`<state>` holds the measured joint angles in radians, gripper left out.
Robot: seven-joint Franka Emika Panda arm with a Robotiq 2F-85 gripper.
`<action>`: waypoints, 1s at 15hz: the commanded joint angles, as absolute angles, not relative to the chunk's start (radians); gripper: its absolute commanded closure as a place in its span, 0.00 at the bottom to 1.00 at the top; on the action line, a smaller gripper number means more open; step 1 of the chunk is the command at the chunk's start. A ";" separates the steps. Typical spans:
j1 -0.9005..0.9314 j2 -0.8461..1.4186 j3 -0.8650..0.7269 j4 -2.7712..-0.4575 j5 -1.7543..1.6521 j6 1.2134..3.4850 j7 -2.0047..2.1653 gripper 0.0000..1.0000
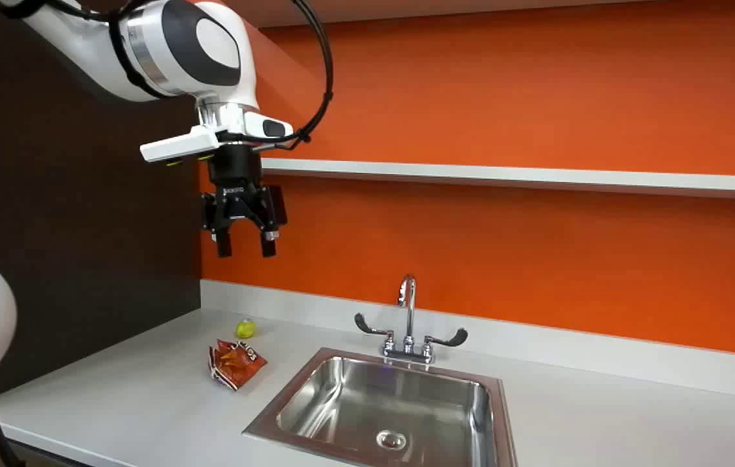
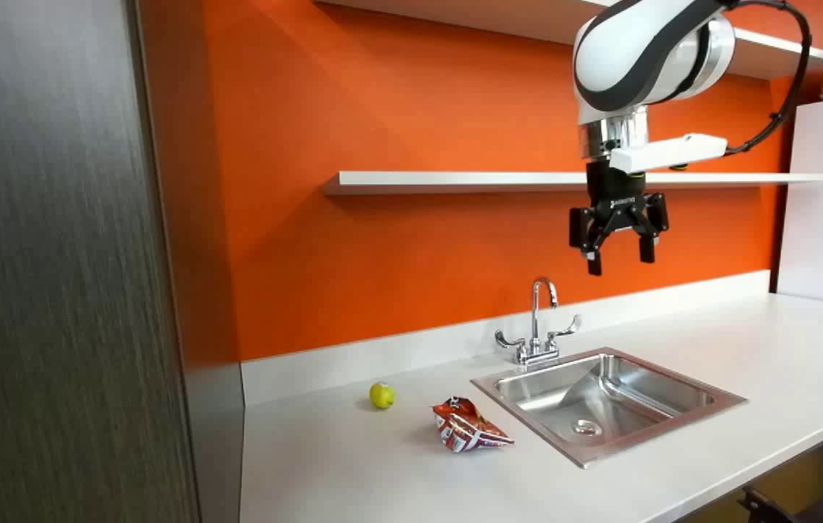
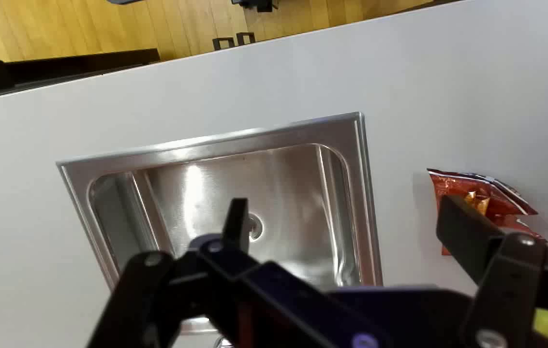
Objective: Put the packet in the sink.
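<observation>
While pincer (image 1: 246, 245) hangs high above desk (image 1: 140, 402), jaws well apart, crumpled red packet (image 1: 237, 364) lies on desk beside sink (image 1: 502, 421). In exterior view: packet at ten o'clock from sink; yellow-green ball (image 1: 246, 328) near packet, at its twelve o'clock. Wrist view: packet at three o'clock from sink.

On the counter (image 1: 133, 402) in both exterior views, to the left of the sink (image 1: 354, 415), near it yet apart: the packet (image 2: 469, 426), with the fruit (image 2: 382, 396) behind, between packet and backsplash (image 1: 536, 344). Let into the counter, right of packet and fruit alike: the sink, with the drain (image 1: 391, 440) in its floor and the faucet (image 1: 409, 344) at its back edge. Behind all of this, above the backsplash, the wall (image 1: 536, 259), with a shelf (image 1: 503, 173) along it, over the counter; at the counter's left end, the side panel (image 1: 95, 214).
</observation>
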<state>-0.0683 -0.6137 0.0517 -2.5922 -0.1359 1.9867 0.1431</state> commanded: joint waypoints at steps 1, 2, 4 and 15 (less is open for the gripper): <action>-0.063 -0.613 0.047 -2.590 -0.139 1.984 0.146 0.00; -0.063 -0.613 0.047 -2.590 -0.139 1.984 0.146 0.00; -0.063 -0.613 0.047 -2.590 -0.139 1.984 0.146 0.00; 0.033 -0.342 0.086 -2.556 0.017 2.242 0.184 0.00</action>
